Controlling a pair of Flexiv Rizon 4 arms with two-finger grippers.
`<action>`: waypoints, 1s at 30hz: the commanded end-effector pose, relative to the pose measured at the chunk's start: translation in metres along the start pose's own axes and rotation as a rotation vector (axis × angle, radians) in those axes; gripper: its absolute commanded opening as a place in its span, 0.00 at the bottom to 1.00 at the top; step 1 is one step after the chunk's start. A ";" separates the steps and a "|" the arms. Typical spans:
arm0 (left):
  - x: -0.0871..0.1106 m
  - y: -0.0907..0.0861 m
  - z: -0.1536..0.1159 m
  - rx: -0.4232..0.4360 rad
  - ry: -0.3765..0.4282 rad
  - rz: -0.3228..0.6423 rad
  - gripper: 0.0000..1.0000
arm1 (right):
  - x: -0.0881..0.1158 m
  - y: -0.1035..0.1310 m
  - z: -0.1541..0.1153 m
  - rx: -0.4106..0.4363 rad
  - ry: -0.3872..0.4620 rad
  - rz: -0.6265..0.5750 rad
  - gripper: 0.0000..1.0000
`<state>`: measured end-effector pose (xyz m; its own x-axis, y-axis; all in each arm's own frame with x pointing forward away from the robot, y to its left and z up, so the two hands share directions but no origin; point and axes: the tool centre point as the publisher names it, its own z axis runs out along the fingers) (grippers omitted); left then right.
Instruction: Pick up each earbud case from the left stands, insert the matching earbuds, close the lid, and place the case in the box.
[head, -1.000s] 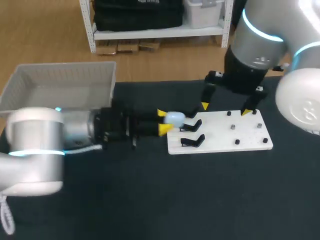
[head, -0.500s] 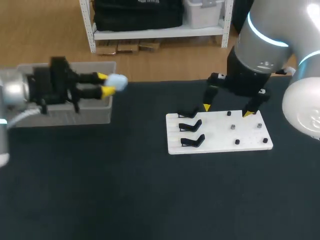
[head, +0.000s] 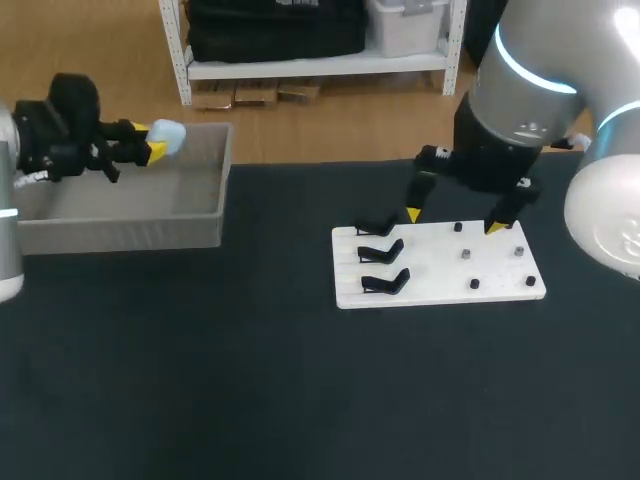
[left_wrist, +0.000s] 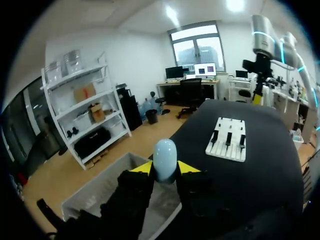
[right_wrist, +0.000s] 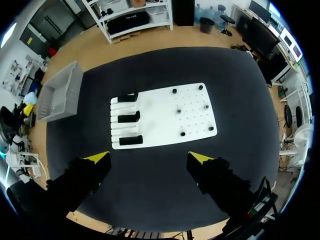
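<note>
Left end effector (head: 150, 150) is clamped on the case (head: 168, 135), one yellow finger on each flank, as the left wrist view shows (left_wrist: 165, 169). It holds the pale blue case (left_wrist: 165, 160) in the air above the box (head: 120, 232), near the box's far right corner and clear of the rim. Right end effector (head: 453, 220) hangs over the white board (head: 440, 278) with its fingers wide apart and nothing between them. The three black stands (head: 380, 256) on the board's left side carry nothing.

The step in hand looks like the drop into the box. To do it well, I would bring the case further over the open middle of the box (left_wrist: 95, 192), away from the right wall, and lower it close to the floor before parting the fingers. The case is smooth and egg-shaped, so from a height it would likely bounce or roll. A small, even opening should let it slip out without a flick to one side.

The case's long axis runs along the fingers. Its rounded end sticks out past the yellow tips, lying roughly level and pointing towards the counter's (head: 300, 400) right side. I cannot make out a lid seam, so which end is the lid I cannot tell.
</note>
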<state>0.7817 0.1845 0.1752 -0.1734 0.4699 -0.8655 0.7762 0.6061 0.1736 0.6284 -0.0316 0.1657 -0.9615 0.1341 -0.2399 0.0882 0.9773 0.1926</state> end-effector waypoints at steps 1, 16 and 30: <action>0.012 0.038 0.045 0.024 0.083 -0.017 0.00 | 0.001 -0.001 0.000 -0.001 -0.003 0.001 1.00; 0.048 0.047 0.057 0.014 0.120 -0.102 0.00 | 0.001 -0.001 0.000 -0.001 -0.003 0.001 1.00; 0.045 0.028 0.034 -0.011 0.097 -0.070 1.00 | 0.001 -0.001 0.000 -0.001 -0.003 0.001 1.00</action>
<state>0.8286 0.2001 0.1181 -0.2948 0.4911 -0.8197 0.7593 0.6412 0.1111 0.6284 -0.0316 0.1657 -0.9615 0.1341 -0.2400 0.0883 0.9773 0.1925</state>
